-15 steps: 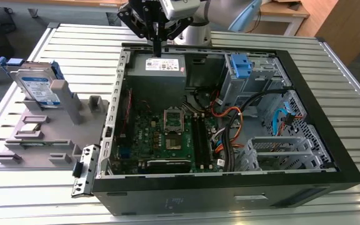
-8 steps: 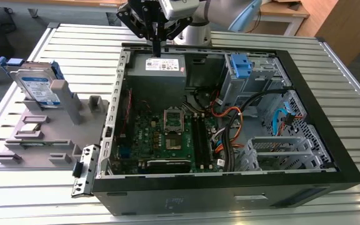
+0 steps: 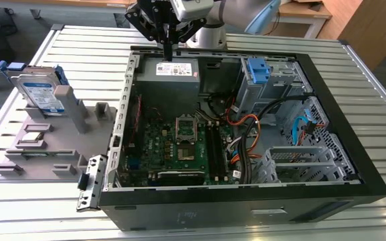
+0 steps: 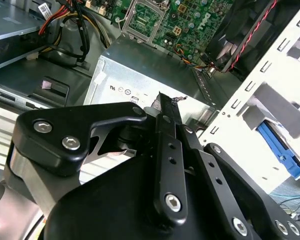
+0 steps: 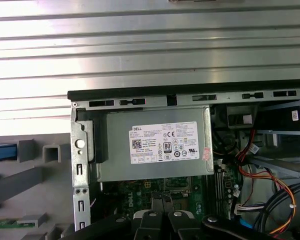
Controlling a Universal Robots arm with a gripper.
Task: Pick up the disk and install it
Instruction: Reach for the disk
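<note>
Far from disk (image 3: 42,95), hand (image 3: 168,56) hovers over case (image 3: 213,207).

We're looking at a robotics lab or workshop bench here: a slatted aluminium table (image 3: 381,108) carries an opened computer case (image 3: 347,126) and a grey parts fixture (image 3: 66,145). Wooden desks (image 3: 308,11) stand behind.

Desk (image 3: 354,65): ribbed silver slats. Carries an open black computer case (image 3: 247,201), centre to the exterior view's right, and a grey holder rack (image 3: 52,145) just beside it, at the exterior view's left.
</note>
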